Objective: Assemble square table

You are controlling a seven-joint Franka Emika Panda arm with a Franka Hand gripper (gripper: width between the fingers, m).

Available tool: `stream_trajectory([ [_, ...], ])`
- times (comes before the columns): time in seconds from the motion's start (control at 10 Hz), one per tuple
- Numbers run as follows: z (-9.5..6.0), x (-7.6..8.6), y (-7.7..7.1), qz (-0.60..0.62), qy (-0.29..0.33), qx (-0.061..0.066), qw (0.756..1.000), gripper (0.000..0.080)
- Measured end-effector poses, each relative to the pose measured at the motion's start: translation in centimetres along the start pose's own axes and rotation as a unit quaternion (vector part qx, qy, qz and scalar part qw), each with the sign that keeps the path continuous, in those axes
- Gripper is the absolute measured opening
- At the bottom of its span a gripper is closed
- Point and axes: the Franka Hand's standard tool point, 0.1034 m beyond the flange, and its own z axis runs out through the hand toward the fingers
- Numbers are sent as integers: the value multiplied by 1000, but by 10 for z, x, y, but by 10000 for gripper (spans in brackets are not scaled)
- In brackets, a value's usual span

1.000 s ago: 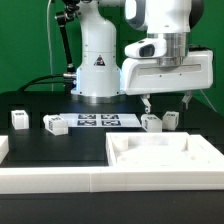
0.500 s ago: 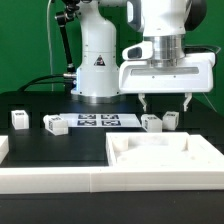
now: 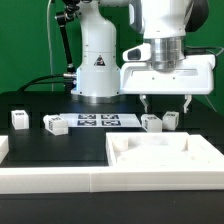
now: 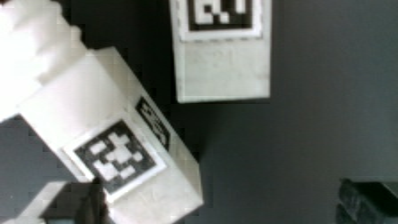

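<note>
Gripper (image 3: 167,104): fingers spread wide apart, nothing between them. It hangs clear above the table and touches no part.

Key relation: two legs stand just beside each other, ahead of the gap between the fingers, one partly under a finger. The inner leg (image 3: 151,123) is toward the exterior view's left, the outer leg (image 3: 171,120) toward its right. Neither is centred between the fingers, so the route to either is not straight down.

Judgement: the spread does not cover both blocks at once. A plain descent risks nudging the neighbour, so the gripper probably has to centre over one leg first.

Wrist view: two blocks show. The skewed leg (image 4: 111,115) is close under the camera, and the squared leg (image 4: 222,60) lies beside it, apart by a dark strip of table. Their long axes are not parallel. Which one matches which in the exterior view cannot be told.

Judgement: some wrist turn is likely needed so the fingers close across a short side.

Look of the parts: small white blocks, each with a black-and-white tag.

The tabletop slab (image 3: 160,160), white with a raised rim, lies nearer than the pair, untouched. The far-left leg (image 3: 19,119) and mid-left leg (image 3: 53,124) sit well apart, beyond the marker board (image 3: 97,122).
</note>
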Motion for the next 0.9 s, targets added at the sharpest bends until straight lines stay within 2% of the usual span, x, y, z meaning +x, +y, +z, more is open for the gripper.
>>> stream_trajectory([
  [0.2,0,0,-1,-5,0,0,1000,649],
  [0.3,1,-1,7,-20,-47,-14,999,649],
  [0.4,-1,4,8,-21,-67,-15,997,649],
  [0.5,-2,0,10,-30,-117,-20,992,649],
  [0.9,-5,-2,14,-27,-232,-34,972,649],
])
